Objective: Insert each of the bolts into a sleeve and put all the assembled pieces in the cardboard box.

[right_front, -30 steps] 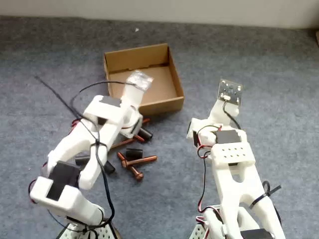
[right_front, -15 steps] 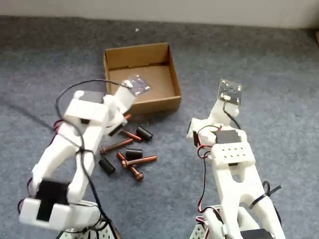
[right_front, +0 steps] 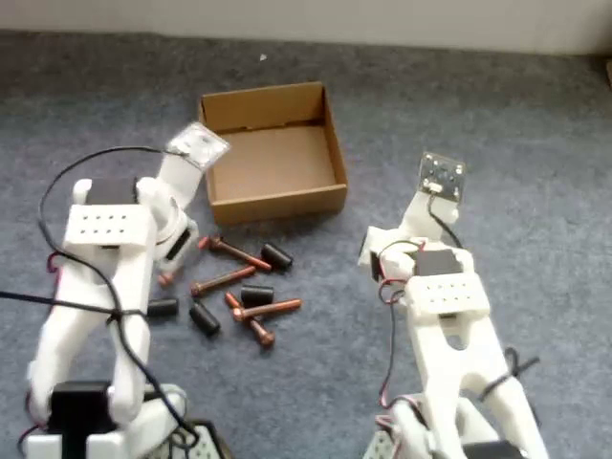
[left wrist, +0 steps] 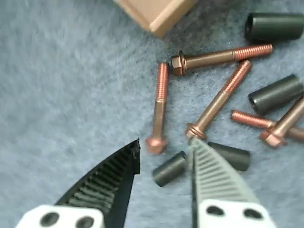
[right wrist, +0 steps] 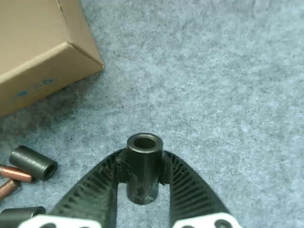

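Observation:
Several copper bolts point(right_front: 222, 280) and black sleeves point(right_front: 256, 295) lie loose on the grey carpet in front of the cardboard box point(right_front: 277, 199). My left gripper point(left wrist: 164, 147) hangs open over the left end of the pile. One bolt's head point(left wrist: 156, 143) and a short sleeve point(left wrist: 170, 168) lie just below the gap between its fingers. In the high view the left gripper point(right_front: 177, 256) is mostly hidden under its arm. My right gripper point(right wrist: 143, 162) is shut on an upright black sleeve point(right wrist: 141, 178), right of the pile and clear of the box point(right wrist: 38, 42).
The box point(left wrist: 156, 14) stands open at the back with nothing visible inside. More bolts point(left wrist: 221, 56) and sleeves point(left wrist: 274, 26) lie scattered just past the left gripper. Bare carpet point(right_front: 535, 143) stretches to the right of the right arm point(right_front: 440, 287).
The left arm has swung left and back from the box's front wall, uncovering the pile; its gripper now hangs over the pile's left end. The right arm has kept still.

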